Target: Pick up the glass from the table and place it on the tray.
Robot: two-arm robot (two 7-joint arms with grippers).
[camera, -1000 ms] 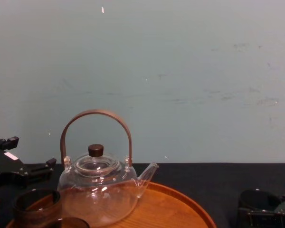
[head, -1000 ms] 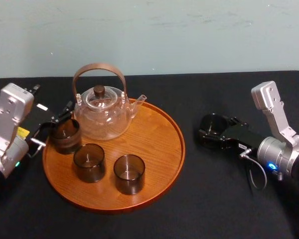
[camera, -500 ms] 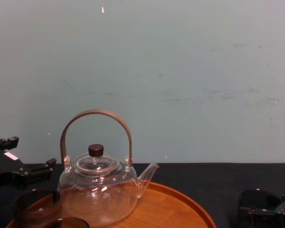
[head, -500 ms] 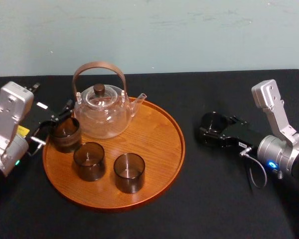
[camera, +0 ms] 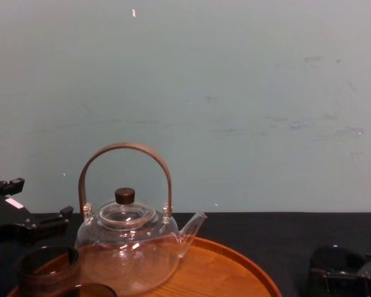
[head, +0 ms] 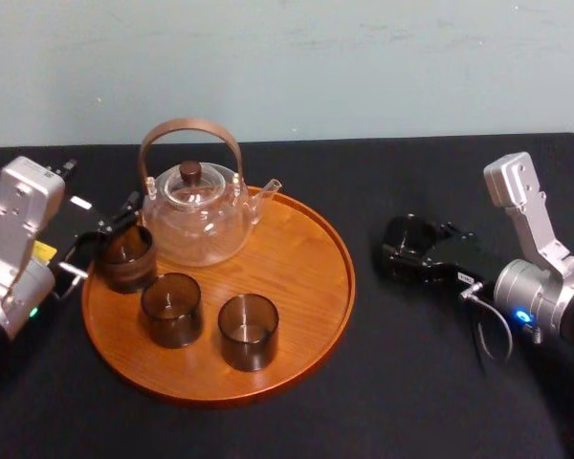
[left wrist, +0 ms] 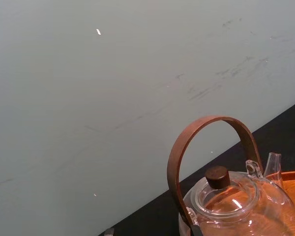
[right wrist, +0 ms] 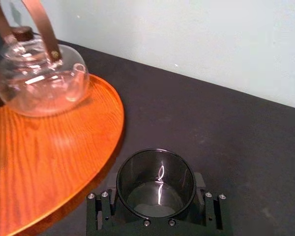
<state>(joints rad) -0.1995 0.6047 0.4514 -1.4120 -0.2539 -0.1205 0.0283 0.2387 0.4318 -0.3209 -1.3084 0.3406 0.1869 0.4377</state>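
Hazard one is slippage. The right gripper [head: 407,251] is still mostly open around the glass [right wrist: 156,183], right of centre in the head view and well apart from the tray [head: 306,277]. The walls are smooth and straight, so a light squeeze may let the glass slide or tip once lifted. Whether its base rests on the table [head: 364,402] or hangs just clear cannot be told.

Hazard two is the raised rim. A low carry toward the frame's centre would likely strike the tray's near edge and jolt everything on it.

Hazard three is crowding. The teapot [head: 196,215] occupies the tray's upper left, with its spout pointing right. Three tumblers stand on the tray: rear tumbler [head: 126,256] at the left edge, middle tumbler [head: 171,309], and front tumbler [head: 248,331]. Only the right half is bare, and a placement past it risks glass-on-glass contact.

The left gripper [head: 100,244] sits by the rear tumbler at the tray's left edge, off the likely path. It is open.
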